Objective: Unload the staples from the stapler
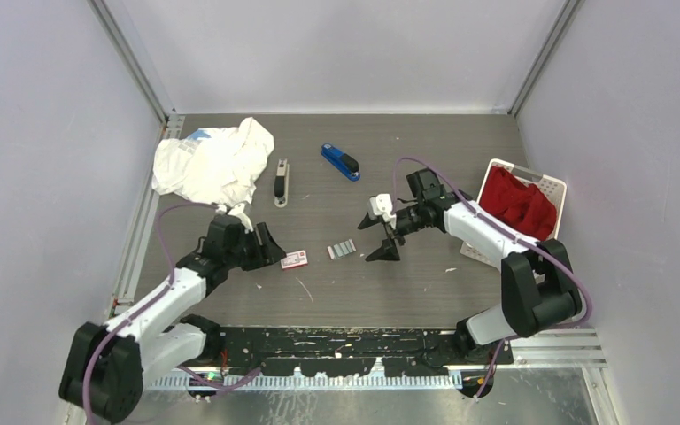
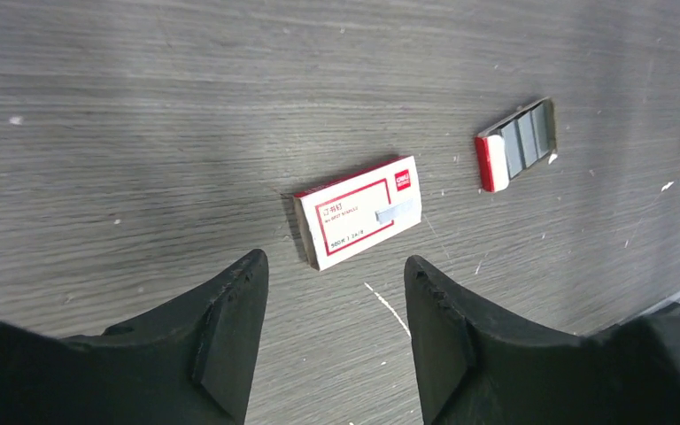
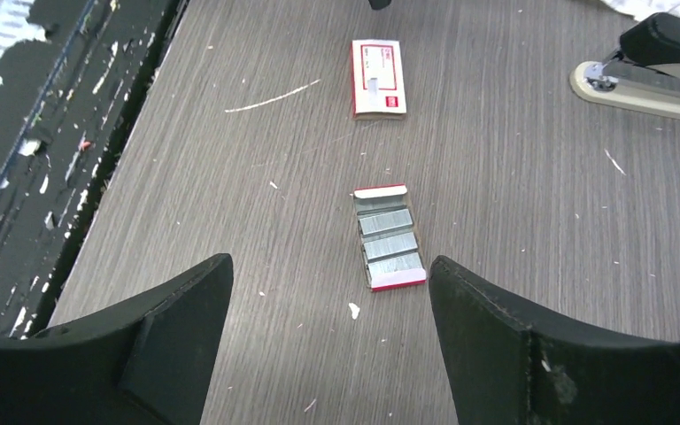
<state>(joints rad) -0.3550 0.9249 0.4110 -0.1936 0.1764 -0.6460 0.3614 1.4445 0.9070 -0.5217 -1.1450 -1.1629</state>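
Note:
Silvery staples (image 3: 390, 237) lie in strips in a small open red-and-white tray on the table, also seen as staples (image 1: 342, 250) and staples (image 2: 524, 140). A black-and-beige stapler (image 1: 281, 182) lies further back, its end showing as stapler (image 3: 651, 66). A blue stapler (image 1: 340, 161) lies beyond it. My right gripper (image 3: 329, 270) stands open just short of the tray, nothing between its fingers; from above the right gripper (image 1: 377, 237) is to the tray's right. My left gripper (image 2: 335, 266) is open and empty, just short of a white-and-red box (image 2: 359, 211); the left gripper (image 1: 262, 245) is left of that box.
The white-and-red box (image 1: 294, 259) lies left of the tray. A crumpled white cloth (image 1: 212, 164) sits at the back left. A white basket (image 1: 556, 188) with a red cloth (image 1: 518, 202) stands at the right. Small white scraps dot the dark wooden tabletop.

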